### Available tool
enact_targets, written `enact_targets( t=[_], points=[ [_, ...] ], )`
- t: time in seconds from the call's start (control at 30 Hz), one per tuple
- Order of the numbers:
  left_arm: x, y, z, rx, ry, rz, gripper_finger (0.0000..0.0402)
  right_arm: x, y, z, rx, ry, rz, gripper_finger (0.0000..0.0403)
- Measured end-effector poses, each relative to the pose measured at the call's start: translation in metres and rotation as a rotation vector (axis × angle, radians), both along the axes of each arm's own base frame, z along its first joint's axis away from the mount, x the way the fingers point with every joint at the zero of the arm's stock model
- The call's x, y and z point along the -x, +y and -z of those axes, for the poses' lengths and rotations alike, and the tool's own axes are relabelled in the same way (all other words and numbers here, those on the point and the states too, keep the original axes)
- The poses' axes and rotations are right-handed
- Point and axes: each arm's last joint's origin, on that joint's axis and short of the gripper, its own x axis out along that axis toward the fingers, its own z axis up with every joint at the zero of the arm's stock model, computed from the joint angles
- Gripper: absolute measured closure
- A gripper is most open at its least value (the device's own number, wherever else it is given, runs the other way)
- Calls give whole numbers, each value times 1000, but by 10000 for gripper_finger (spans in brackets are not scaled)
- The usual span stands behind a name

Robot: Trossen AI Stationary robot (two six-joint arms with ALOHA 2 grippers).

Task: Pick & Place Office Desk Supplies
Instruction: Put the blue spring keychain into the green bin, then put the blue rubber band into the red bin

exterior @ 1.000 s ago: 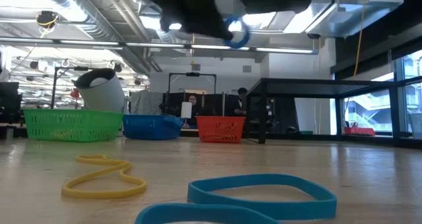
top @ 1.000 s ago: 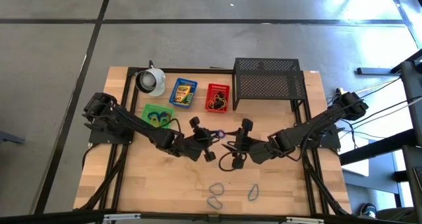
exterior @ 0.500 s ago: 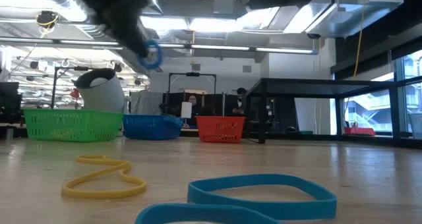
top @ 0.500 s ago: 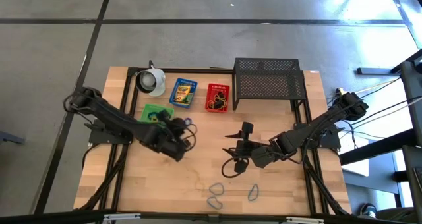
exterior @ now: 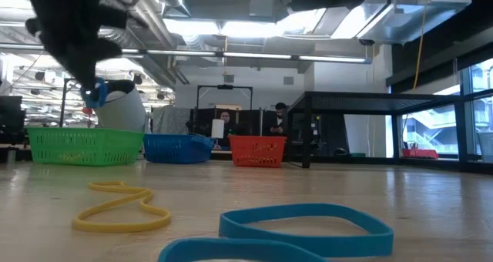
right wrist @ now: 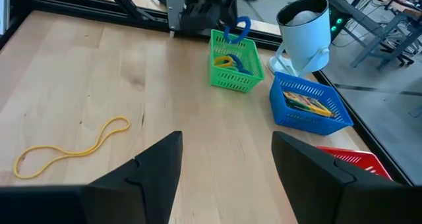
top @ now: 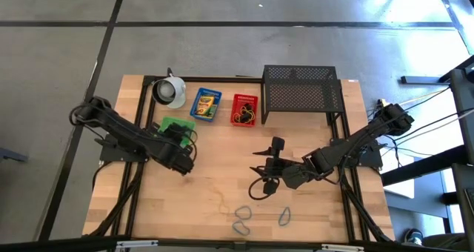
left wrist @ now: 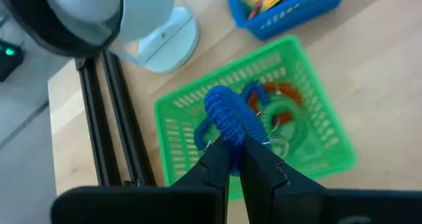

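Note:
My left gripper is shut on a blue coiled loop and hovers over the green basket, which holds more coloured loops. In the low view the loop hangs high above the basket. My right gripper is open over the middle of the table, touching nothing. A yellow rubber band and two blue bands lie flat on the wood near the near edge. A crayon box lies in the blue basket. My left gripper pinches the blue coiled loop at one side of its ring between its two fingertips. The fingers come from above, slanting down. The loop is lifted clear and hangs over the green basket's opening.
A white cup-like object stands at the far left corner. The red basket sits beside the blue basket. A large black wire-mesh rack fills the far right. Bare wood lies between the arms.
My left gripper has carried the blue loop from the table's middle, beside my right gripper, toward the left and far side, stopping above the green basket. It stays shut on the loop throughout. The bands on the table have not moved.

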Motion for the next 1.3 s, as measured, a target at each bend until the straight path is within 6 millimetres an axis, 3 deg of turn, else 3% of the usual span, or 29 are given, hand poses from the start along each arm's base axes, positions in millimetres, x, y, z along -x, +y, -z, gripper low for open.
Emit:
enact_targets(
  t=[0.33, 0.7, 1.13, 1.3],
  points=[
    [6, 17, 34, 40, -14, -105, 382, -3, -6, 0, -2, 1, 16, 167],
    [4, 20, 47, 71, -74, -125, 379, -5, -8, 1, -40, 13, -8, 167],
    [4, 20, 47, 55, -99, -139, 292, -5, -8, 1, -56, 12, -4, 167],
    [4, 20, 47, 51, -90, -139, 273, -1, -3, 6, -202, 69, -61, 167]
  ],
)
